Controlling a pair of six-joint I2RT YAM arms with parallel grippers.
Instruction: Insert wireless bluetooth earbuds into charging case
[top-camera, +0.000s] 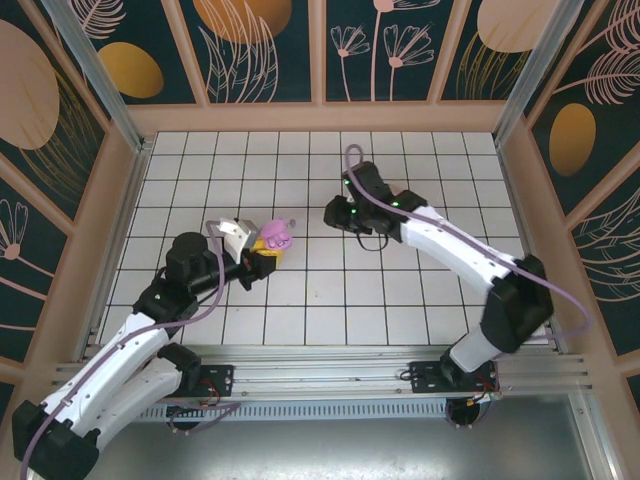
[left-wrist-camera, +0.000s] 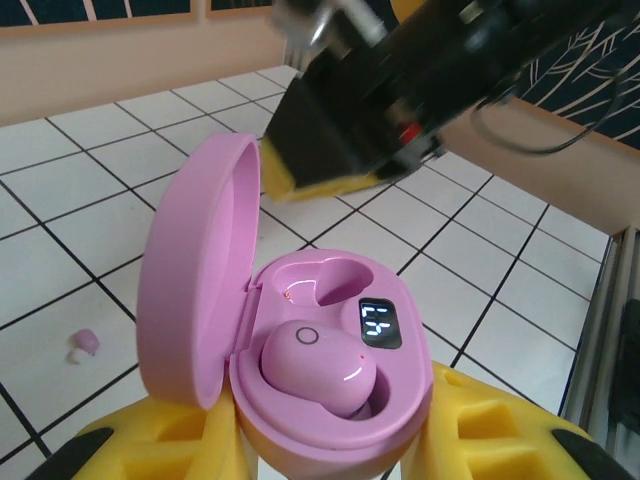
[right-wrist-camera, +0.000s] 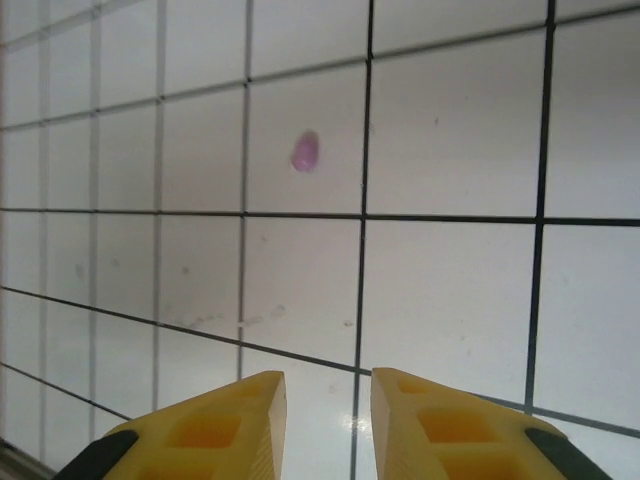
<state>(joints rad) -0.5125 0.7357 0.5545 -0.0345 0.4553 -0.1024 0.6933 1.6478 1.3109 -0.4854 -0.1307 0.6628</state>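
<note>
Halfway, I reckon: left fingers clenched on the open charging case, one earbud seated, other socket empty. Right fingers slightly apart, holding nothing; loose earbud on the counter, upper-centre of their view.

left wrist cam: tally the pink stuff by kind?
charging case, lid open: 1
earbud seated in the case: 1
tiny loose piece on the tiles: 1
Total: 3
</note>
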